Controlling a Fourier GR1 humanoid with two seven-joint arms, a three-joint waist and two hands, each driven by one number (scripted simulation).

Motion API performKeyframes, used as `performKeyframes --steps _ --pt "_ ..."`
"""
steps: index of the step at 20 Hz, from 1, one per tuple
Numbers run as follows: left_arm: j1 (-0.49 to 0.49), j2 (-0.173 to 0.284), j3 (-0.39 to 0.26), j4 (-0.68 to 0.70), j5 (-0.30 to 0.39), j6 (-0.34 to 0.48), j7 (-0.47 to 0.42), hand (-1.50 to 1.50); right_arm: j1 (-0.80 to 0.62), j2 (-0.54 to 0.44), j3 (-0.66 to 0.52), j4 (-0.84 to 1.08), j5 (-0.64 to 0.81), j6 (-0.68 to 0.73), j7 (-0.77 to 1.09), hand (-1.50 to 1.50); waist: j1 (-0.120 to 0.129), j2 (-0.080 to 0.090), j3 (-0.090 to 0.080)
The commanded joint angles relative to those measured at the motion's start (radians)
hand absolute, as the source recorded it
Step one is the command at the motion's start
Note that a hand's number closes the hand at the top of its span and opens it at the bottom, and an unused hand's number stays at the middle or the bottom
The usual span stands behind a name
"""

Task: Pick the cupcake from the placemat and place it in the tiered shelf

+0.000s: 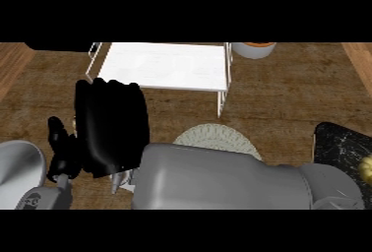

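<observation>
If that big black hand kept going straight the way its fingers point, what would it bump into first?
Probably the white tiered shelf: the right hand points up the view toward the shelf's near-left corner. Depth is unclear, so it might pass above it.

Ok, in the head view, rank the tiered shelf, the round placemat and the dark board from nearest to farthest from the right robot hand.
From the right robot hand:
1. Tiered shelf, just above it, at the counter's back.
2. Placemat, to its right, mid-counter.
3. Dark board, at the far right edge.
</observation>
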Motion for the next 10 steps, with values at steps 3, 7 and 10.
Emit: performKeyframes --steps 3,7,10 --pt "0.002 -0.003 0.008 -0.003 0.003 0.005 0.01 0.0 -0.242 0.014 -0.126 0.062 -0.003 0.042 0.293 1.5 -0.015 0.001 -0.004" --pt "0.051 0.019 0.031 0.022 0.009 -0.025 -0.037 0.0 -0.34 0.014 -0.21 0.144 -0.005 0.088 0.292 1.5 -0.028 0.006 -0.004" --pt "0.024 0.005 0.025 0.003 0.0 0.004 -0.005 0.0 -0.389 0.014 -0.308 0.223 -0.014 0.093 0.244 1.5 -0.04 0.011 -0.002"
